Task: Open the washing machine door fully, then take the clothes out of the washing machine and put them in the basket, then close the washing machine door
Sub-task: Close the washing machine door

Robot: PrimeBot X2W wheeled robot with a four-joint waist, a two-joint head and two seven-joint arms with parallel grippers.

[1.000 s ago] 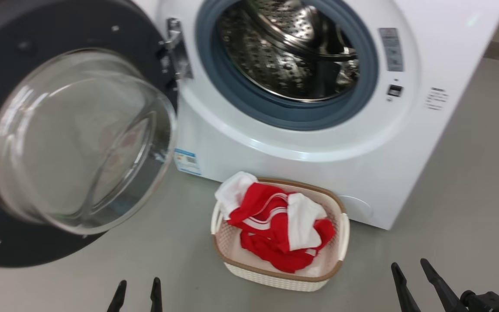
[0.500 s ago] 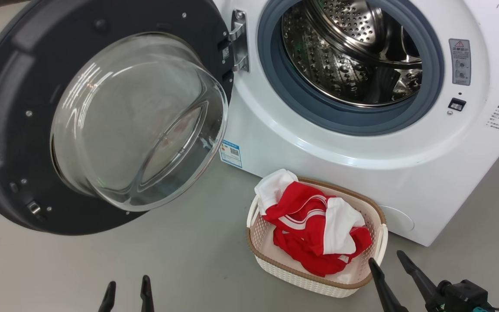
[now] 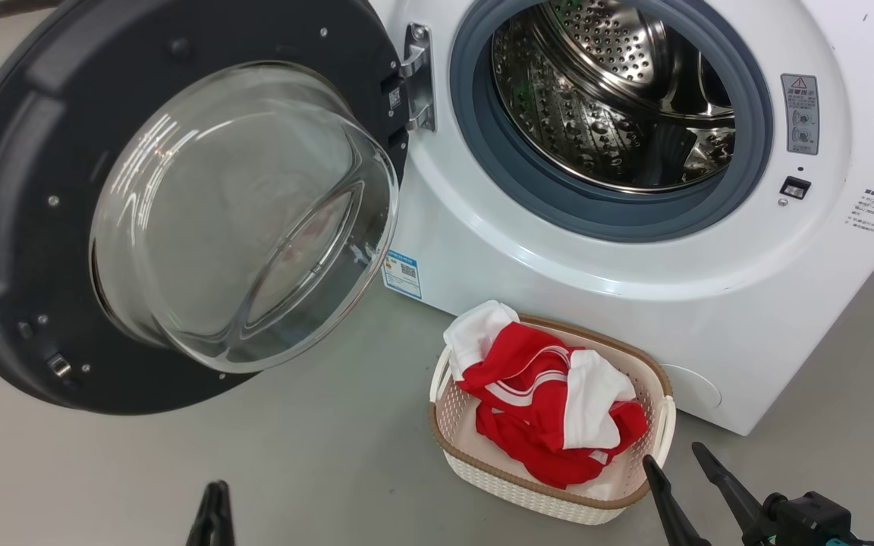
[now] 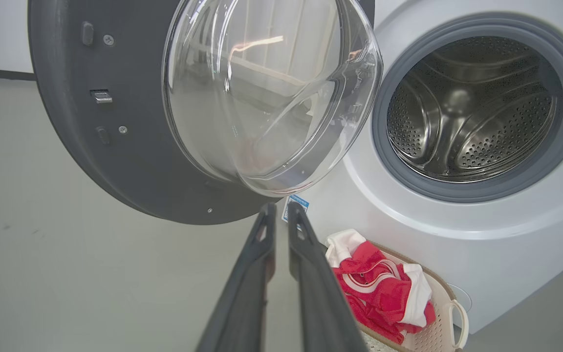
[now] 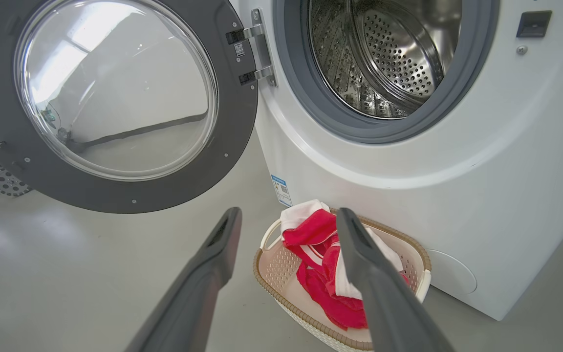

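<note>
Clothes in the basket, drum looks bare, door wide open. Closing it seems to be what's left.

Nearest: left hand (image 4: 281, 208) pinched to a slit, empty; right hand (image 5: 289, 213) spread wide, empty, by the basket (image 3: 482, 470). Basket sits on the floor just before the washing machine (image 3: 558, 280), clothes (image 3: 528, 394) heaped inside. Beyond, the door (image 3: 12, 189) is swung out left, glass bowl facing us, hinge on its right edge. It lies up and ahead of the left hand, the nearer one, which probably must reach round the free left rim to push.
</note>
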